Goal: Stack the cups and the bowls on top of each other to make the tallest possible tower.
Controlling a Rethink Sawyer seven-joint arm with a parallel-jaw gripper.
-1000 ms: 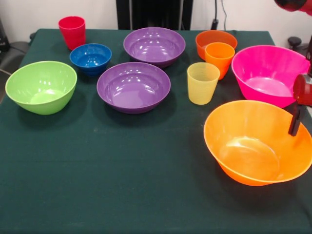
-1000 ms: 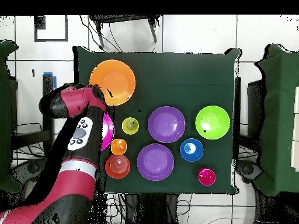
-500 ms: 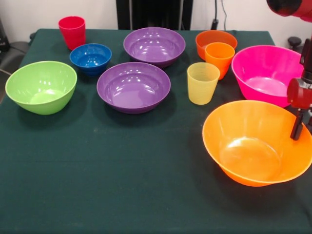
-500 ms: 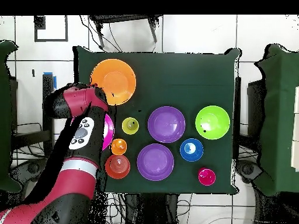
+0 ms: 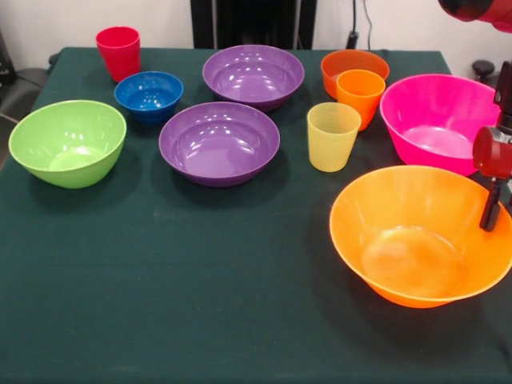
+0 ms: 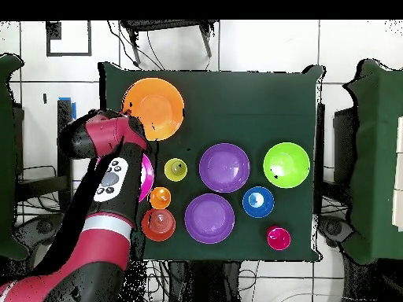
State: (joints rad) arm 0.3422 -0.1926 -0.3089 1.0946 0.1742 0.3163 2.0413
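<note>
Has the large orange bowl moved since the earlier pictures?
Yes. In the front view the large orange bowl has slid a little leftward, away from the table's right edge, its left rim now nearer the yellow cup.

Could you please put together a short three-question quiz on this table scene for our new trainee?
1. True or false: a tower is already built on the large orange bowl.
2. Which cup stands nearest the small blue bowl? A) red cup B) translucent yellow cup C) orange-yellow cup
3. Fill in: the tool is at the rim of the large ____ bowl.

Key:
1. False; every bowl and cup stands singly on the table.
2. A.
3. Orange; the front view shows a dark finger at that bowl's rim, on the side next to the pink bowl.
</note>
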